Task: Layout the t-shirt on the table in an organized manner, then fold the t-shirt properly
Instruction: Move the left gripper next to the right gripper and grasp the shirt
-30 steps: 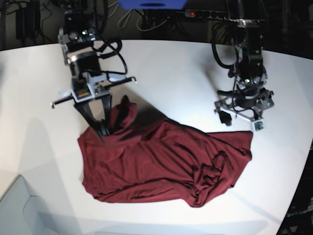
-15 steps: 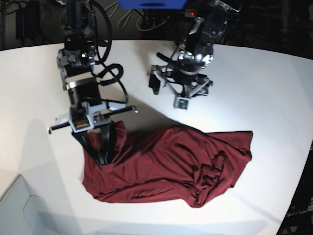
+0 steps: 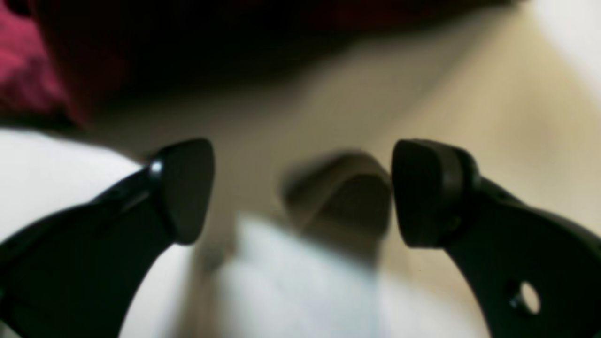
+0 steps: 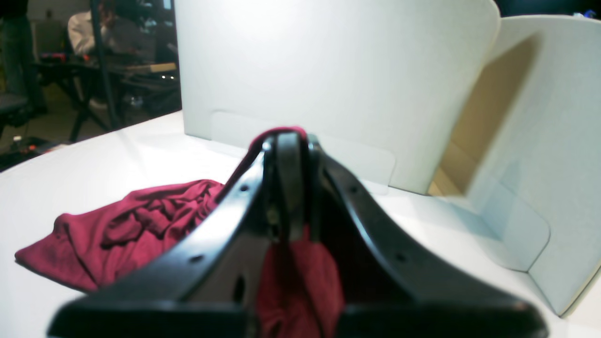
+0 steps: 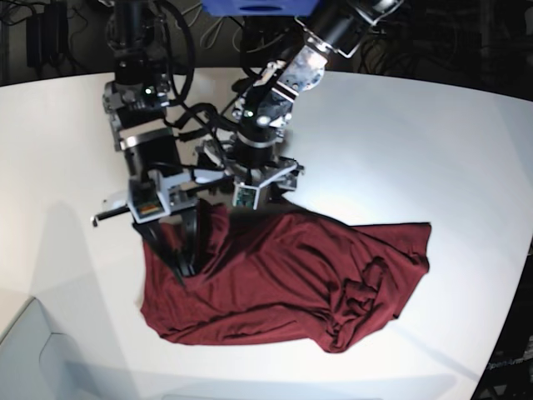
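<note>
Pincers come first. The right gripper (image 4: 287, 188) is squeezed tight on a fold of the t-shirt (image 5: 283, 279), and red cloth pokes out over its fingertips and hangs under them. In the base view this gripper (image 5: 185, 262) holds the cloth up at the shirt's left edge. The left gripper (image 3: 300, 192) has its two black fingers (image 3: 185, 188) far apart, with nothing between them. It hangs just above the table (image 5: 433, 150), close to the shirt's top edge, and its own view is too blurry to show if it touches anything. In the base view the left gripper (image 5: 250, 187) sits right beside the right arm, so the two arms are crowded together over the same corner of cloth.

The shirt lies in a crumpled heap near the front of the white table, with bunched wrinkles on its right side. A white folded board (image 4: 338, 84) stands on the table behind the shirt in the right wrist view. Black cables and a power strip (image 5: 358, 25) lie past the far edge.
</note>
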`<state>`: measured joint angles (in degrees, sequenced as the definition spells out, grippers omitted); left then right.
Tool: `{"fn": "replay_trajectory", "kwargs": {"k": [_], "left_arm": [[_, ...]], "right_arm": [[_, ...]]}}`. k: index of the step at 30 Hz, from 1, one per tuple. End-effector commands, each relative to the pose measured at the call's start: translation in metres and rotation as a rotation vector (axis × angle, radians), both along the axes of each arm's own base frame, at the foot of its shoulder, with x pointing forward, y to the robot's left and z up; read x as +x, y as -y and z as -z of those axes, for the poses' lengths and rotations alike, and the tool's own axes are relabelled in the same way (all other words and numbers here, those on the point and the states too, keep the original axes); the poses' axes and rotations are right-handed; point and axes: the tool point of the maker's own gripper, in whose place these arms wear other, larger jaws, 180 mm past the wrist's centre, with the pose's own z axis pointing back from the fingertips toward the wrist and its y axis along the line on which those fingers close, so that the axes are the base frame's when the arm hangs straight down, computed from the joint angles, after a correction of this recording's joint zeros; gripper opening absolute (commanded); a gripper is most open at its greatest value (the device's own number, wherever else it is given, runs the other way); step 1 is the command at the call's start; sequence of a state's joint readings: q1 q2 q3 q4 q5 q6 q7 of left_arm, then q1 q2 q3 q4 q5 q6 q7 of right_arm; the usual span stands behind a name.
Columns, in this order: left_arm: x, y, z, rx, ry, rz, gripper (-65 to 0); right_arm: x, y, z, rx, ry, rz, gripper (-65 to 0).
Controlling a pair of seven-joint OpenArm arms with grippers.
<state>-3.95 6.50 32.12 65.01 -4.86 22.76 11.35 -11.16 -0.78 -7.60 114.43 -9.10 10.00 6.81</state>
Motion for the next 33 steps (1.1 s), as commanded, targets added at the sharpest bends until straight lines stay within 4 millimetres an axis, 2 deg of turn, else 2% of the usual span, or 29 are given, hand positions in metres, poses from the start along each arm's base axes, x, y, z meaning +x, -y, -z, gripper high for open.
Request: {"fn": "replay_trajectory", "kwargs": {"k": [1,5,7,10,17,19,21,26,28,30,32,33], "left_arm": [[0.013,0.011,-0.019,-0.005,0.085,0.014,-7.3],[0.033,0.014,-0.019,0.074,0.19,0.046,-7.3],[0.038,0.023,-0.019,0.087,0.221,0.067,-7.3],[0.042,0.018,-0.014,0.115,0.258,0.075,-7.3],[0.05,0.021,-0.026,0.109,0.328,0.088,-8.4],[0.052,0.021,-0.028,0.108,0.334,0.089,-13.1],[0.06,0.021,-0.036,0.109,0.357,0.088,-21.1],[0.065,0.021,-0.041,0.111,0.368,0.085,-37.3],[0.064,0.021,-0.04,0.109,0.367,0.085,-49.4],[0.063,0.021,-0.04,0.109,0.364,0.085,-65.0],[0.06,0.022,-0.038,0.105,0.358,0.085,-64.6],[0.054,0.022,-0.033,0.102,0.345,0.085,-62.2]], "right_arm": [[-0.002,0.001,-0.016,0.015,0.061,-0.001,-65.0],[-0.002,0.001,-0.016,0.015,0.061,-0.001,-65.0],[-0.002,0.0,-0.016,0.014,0.061,-0.003,-65.0],[-0.002,0.0,-0.015,0.014,0.059,-0.003,-65.0],[-0.002,0.001,-0.014,0.01,0.056,-0.002,-65.0],[-0.002,0.001,-0.014,0.01,0.056,-0.002,-65.0],[-0.002,0.001,-0.014,0.01,0.056,-0.002,-65.0],[-0.002,0.001,-0.013,0.01,0.055,-0.002,-65.0],[-0.001,0.001,-0.014,0.01,0.056,-0.002,-65.0],[-0.001,0.002,-0.014,0.009,0.058,-0.001,-65.0],[-0.001,0.001,-0.015,0.009,0.059,-0.003,-65.0],[-0.001,0.001,-0.015,0.009,0.059,-0.003,-65.0]]}}
